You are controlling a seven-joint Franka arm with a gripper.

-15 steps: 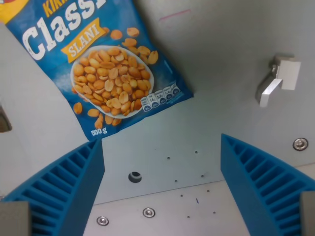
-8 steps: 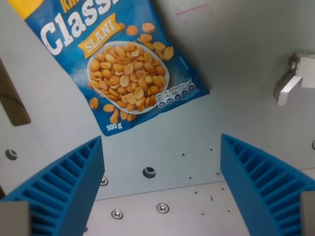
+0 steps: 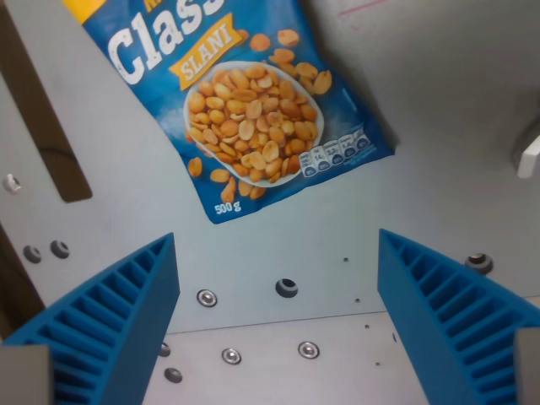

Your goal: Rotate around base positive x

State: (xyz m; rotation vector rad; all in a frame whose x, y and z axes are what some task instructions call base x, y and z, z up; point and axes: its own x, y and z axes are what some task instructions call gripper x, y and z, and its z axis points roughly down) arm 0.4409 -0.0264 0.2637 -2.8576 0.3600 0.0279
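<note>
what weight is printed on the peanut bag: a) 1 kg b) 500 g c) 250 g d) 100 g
b: the peanut bag shows "500 g" in white near its lower corner, just below the pictured bowl of peanuts.

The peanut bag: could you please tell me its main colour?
Blue, with orange peanuts pictured; the peanut bag shows in the wrist view.

Cam moved: whole scene slid toward wrist view's right and slightly up. Peanut bag [image 3: 245,110] now nearer centre; bracket [image 3: 530,156] almost off right edge; dark slot [image 3: 46,126] appeared at left.
</note>
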